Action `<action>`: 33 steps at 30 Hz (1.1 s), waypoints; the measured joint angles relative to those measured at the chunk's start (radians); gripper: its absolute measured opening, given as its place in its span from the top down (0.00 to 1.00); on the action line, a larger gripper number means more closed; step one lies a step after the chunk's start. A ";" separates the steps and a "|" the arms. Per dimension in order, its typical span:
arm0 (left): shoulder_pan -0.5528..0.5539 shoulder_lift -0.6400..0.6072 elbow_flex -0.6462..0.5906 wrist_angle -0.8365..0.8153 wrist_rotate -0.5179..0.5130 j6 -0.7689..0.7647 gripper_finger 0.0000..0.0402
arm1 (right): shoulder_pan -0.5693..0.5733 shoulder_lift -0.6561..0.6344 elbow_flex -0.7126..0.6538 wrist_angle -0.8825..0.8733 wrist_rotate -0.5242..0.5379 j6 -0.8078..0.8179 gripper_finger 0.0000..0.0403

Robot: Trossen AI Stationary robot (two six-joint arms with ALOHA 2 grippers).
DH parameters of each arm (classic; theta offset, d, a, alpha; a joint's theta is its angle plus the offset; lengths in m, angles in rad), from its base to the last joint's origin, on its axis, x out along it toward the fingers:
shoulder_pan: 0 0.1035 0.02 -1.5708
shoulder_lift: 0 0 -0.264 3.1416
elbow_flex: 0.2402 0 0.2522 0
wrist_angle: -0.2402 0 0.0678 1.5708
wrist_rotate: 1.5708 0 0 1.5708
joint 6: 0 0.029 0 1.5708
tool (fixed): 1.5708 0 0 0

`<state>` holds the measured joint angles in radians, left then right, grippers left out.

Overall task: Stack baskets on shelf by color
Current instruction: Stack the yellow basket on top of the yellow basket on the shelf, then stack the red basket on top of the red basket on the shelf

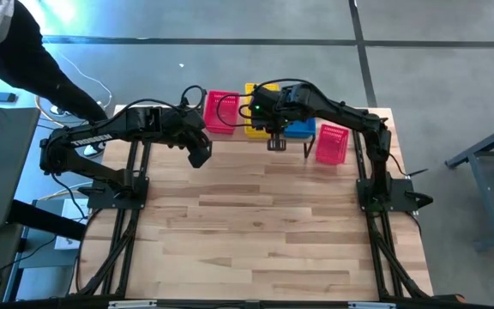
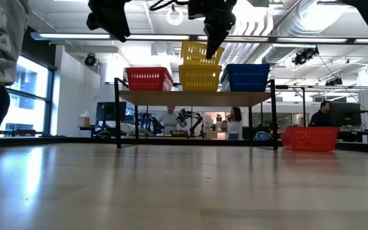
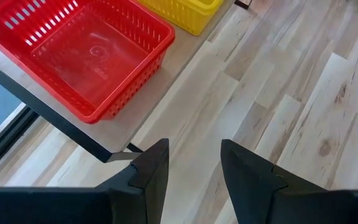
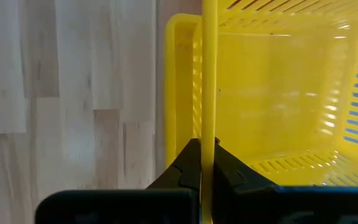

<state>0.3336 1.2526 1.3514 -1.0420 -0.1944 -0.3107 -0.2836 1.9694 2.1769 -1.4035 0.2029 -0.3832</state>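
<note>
On the shelf (image 2: pixel 197 98) at the table's far side stand a red basket (image 2: pixel 149 78), a yellow basket (image 2: pixel 200 78) and a blue basket (image 2: pixel 246 76). A second yellow basket (image 2: pixel 200 52) sits tilted on top of the yellow one, and my right gripper (image 2: pixel 212 45) is shut on it. Another red basket (image 2: pixel 310 137) rests on the tabletop to the shelf's right. My left gripper (image 3: pixel 194 174) hangs open over the table just in front of the shelf's left end, near the red basket (image 3: pixel 86 56), with nothing between its fingers. My right gripper pinches the upper yellow basket's thin side wall at its rim (image 4: pixel 208 134) between its two fingers, one finger on each face of the wall. The fingers come from above, slanting down. The basket is tilted, its lower part in the yellow basket beneath.
A person (image 1: pixel 24 51) stands beyond the table's far left corner. The tabletop (image 1: pixel 264 223) in front of the shelf is bare wood. The shelf's black legs (image 2: pixel 117 121) stand at its ends.
</note>
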 joint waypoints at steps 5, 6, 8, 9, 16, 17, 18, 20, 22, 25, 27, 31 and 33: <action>0.000 0.000 0.000 0.000 0.000 0.000 0.66 | 0.000 0.000 0.000 0.000 -0.006 0.000 1.00; 0.000 0.000 0.000 0.000 0.000 0.000 0.66 | 0.000 0.000 0.000 0.000 -0.002 0.000 1.00; 0.000 0.000 0.000 0.000 0.000 0.000 0.66 | 0.000 0.000 0.000 0.001 0.011 0.000 0.99; 0.000 0.000 0.000 0.000 0.000 0.000 0.66 | 0.000 0.000 0.000 0.000 0.018 0.000 0.98; 0.000 0.000 0.000 0.000 0.000 0.000 0.66 | 0.000 0.000 0.000 0.003 0.035 0.007 0.86; 0.000 0.000 0.000 0.000 0.000 0.000 0.66 | 0.000 0.000 0.000 0.008 0.038 0.009 0.84; 0.000 0.000 0.000 0.000 0.000 0.000 0.66 | 0.000 0.000 0.000 0.016 0.040 0.014 0.83; 0.000 0.000 0.000 0.000 0.000 0.000 0.66 | 0.000 0.000 0.000 0.026 0.040 0.021 0.80; 0.000 0.000 0.000 0.000 0.000 0.000 0.66 | 0.000 0.000 0.000 0.026 0.040 0.027 0.79; 0.000 0.000 0.000 0.000 0.000 0.000 0.66 | 0.003 0.000 0.000 0.025 0.040 0.054 0.78; 0.000 0.000 0.000 0.000 0.000 0.000 0.66 | 0.007 0.000 0.000 0.021 0.039 0.074 0.77; 0.000 0.000 0.000 0.000 0.000 0.000 0.66 | 0.019 -0.002 0.033 -0.012 0.036 0.104 0.77; 0.000 0.000 0.000 0.000 0.001 0.000 0.66 | 0.026 -0.002 0.061 -0.025 0.036 0.124 0.77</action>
<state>0.3336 1.2526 1.3514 -1.0424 -0.1936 -0.3107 -0.2576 1.9671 2.2378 -1.4281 0.2384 -0.2591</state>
